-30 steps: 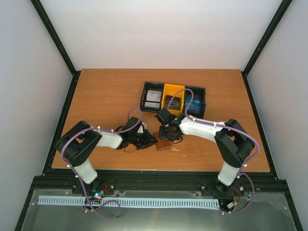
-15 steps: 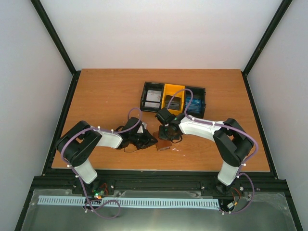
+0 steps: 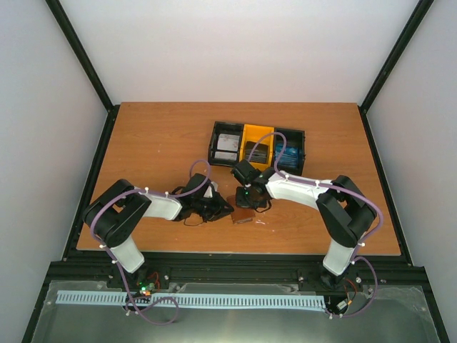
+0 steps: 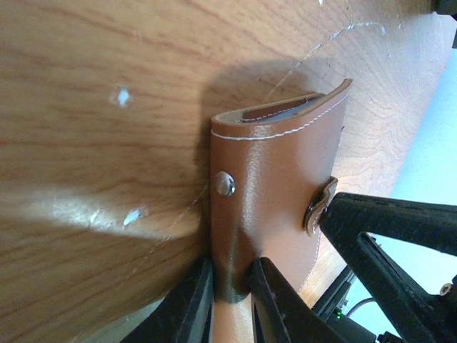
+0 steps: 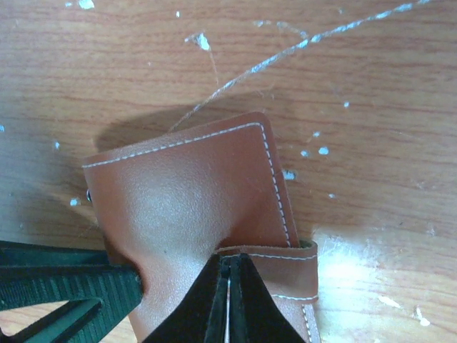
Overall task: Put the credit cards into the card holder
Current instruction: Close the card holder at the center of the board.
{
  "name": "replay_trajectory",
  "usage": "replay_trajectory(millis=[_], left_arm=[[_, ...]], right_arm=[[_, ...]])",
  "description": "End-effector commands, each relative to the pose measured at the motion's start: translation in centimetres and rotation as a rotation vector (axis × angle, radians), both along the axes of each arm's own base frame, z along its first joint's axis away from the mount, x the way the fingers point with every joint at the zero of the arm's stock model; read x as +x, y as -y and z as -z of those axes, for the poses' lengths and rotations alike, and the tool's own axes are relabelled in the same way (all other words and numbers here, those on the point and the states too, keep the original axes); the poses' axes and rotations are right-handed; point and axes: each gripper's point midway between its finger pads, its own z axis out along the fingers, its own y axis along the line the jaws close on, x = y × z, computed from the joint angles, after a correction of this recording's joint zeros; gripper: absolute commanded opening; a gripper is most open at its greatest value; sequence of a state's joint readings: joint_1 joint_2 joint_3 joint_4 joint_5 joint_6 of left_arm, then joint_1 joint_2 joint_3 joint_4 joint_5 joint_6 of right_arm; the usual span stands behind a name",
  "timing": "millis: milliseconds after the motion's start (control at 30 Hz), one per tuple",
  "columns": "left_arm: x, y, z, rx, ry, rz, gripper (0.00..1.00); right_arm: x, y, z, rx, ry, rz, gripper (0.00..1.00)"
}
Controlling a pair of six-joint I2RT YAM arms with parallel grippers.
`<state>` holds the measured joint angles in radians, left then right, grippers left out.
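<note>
Toward the near edge of the desk (image 3: 157,150), the card holder (image 3: 243,216) is clamped on its left by the left tool (image 4: 230,282) and on its far side by the right tool (image 5: 228,268).

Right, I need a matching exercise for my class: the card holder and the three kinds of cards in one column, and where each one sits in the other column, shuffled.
Things
1. card holder
2. whitish card
3. dark card
4. blue cards

Places
A. yellow middle compartment of the tray
B. on the wooden table, clamped at its edge by the left gripper
C. right compartment of the tray
D. left compartment of the tray

Pairs: 1-B, 2-D, 3-A, 4-C
</note>
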<state>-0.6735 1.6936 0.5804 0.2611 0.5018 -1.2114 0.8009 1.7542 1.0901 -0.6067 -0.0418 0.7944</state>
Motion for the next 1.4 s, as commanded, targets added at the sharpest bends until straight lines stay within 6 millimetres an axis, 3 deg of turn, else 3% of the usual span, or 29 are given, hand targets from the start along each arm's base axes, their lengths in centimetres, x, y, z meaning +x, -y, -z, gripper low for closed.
replay_trajectory(millis=[0, 233, 400, 600, 800, 1067, 1367], left_arm=[[-4.5, -5.9, 7.5, 0.326, -0.209, -0.044, 0.17], [-4.5, -5.8, 7.6, 0.324, -0.209, -0.038, 0.17], [-4.6, -5.8, 7.7, 0.326, -0.212, -0.038, 0.17], [-4.5, -5.9, 7.5, 0.331, -0.209, -0.040, 0.17], [-4.4, -5.9, 7.4, 0.334, -0.204, -0.035, 0.17], [-4.5, -5.9, 7.5, 0.336, -0.206, -0.033, 0.17], [-4.4, -5.9, 7.5, 0.336, -0.207, -0.034, 0.17]], right_arm=[[-3.7, 1.4, 2.4, -0.060, -0.151, -0.046, 0.03], [-3.4, 1.6, 3.4, -0.089, -0.153, -0.046, 0.03], [-1.9, 1.3, 3.2, -0.114, -0.110, -0.040, 0.03], [-0.3, -0.8, -0.7, 0.008, -0.007, -0.058, 0.06], [0.4, -0.7, -3.5, 0.069, 0.064, -0.032, 0.10], [1.0, 1.0, -2.0, 0.007, 0.048, 0.022, 0.11], [0.8, 1.1, -0.2, -0.018, 0.009, 0.013, 0.08]])
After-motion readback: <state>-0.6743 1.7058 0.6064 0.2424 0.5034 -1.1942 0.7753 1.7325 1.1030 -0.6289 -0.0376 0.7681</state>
